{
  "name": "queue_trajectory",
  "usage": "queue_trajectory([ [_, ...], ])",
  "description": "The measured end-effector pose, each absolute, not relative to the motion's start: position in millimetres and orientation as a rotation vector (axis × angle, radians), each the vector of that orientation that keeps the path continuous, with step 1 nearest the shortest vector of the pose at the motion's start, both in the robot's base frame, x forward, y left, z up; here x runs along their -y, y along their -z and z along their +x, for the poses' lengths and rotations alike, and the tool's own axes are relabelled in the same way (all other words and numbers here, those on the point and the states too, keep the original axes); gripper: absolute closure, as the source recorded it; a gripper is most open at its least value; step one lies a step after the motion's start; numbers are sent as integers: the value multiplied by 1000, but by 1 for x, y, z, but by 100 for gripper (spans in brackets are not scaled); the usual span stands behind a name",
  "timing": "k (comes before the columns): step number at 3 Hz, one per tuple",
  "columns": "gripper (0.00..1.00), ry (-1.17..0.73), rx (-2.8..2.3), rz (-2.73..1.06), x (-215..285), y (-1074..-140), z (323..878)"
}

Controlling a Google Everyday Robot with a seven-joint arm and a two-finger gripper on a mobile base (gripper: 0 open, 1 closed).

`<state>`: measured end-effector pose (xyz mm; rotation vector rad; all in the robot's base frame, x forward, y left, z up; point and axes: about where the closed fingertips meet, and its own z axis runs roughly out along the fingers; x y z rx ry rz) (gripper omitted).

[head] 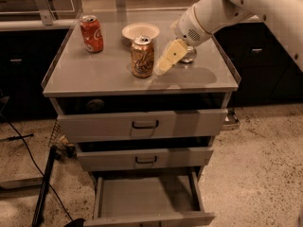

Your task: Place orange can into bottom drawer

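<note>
The orange can [142,56] stands upright on the grey cabinet top [94,77], near its middle. It has an orange-tan body with pale swirls and a silver top. My gripper [166,60] hangs just to the right of the can, close to it, at about the can's height above the top. It holds nothing that I can see. The bottom drawer [142,196] is pulled out at the foot of the cabinet, and its flat grey floor is bare.
A red can [91,33] stands at the back left of the top. A white bowl [140,31] sits behind the orange can. Another can [188,56] is mostly hidden behind my arm. The two upper drawers [144,125] are slightly ajar. Cables lie on the floor at left.
</note>
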<state>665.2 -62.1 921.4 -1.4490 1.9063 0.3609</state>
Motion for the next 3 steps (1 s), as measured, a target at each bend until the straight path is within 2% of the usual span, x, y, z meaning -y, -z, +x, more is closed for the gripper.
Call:
queue_trajectory([
  [3,0,-466,-1889,-1454,16,-890,691],
])
